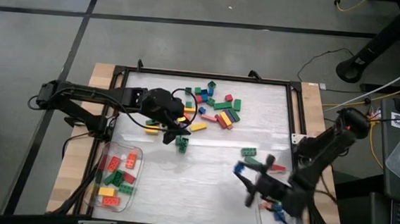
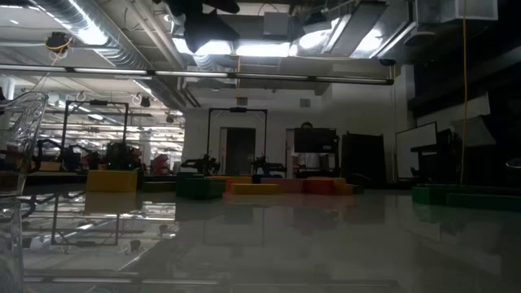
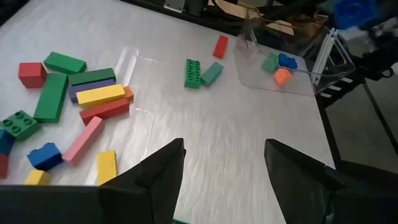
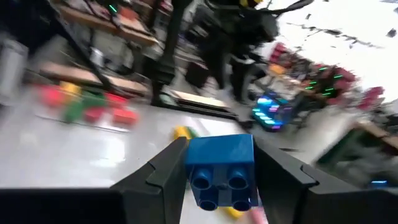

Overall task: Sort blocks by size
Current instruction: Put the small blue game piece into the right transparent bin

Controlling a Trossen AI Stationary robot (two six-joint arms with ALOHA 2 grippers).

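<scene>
A robotics lab or workshop: exposed ducts and strip lights run across an open ceiling, equipment racks fill the hall behind, and loose cables trail over a taped grey floor around the framed table.

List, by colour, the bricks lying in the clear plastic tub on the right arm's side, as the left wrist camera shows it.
Clear plastic tub, left wrist view:
Small green plastic brick: 1
Small blue plastic brick: 1
Small orange plastic brick: 1
Total: 3
Left out: the blue studded brick held in the right gripper.
</scene>
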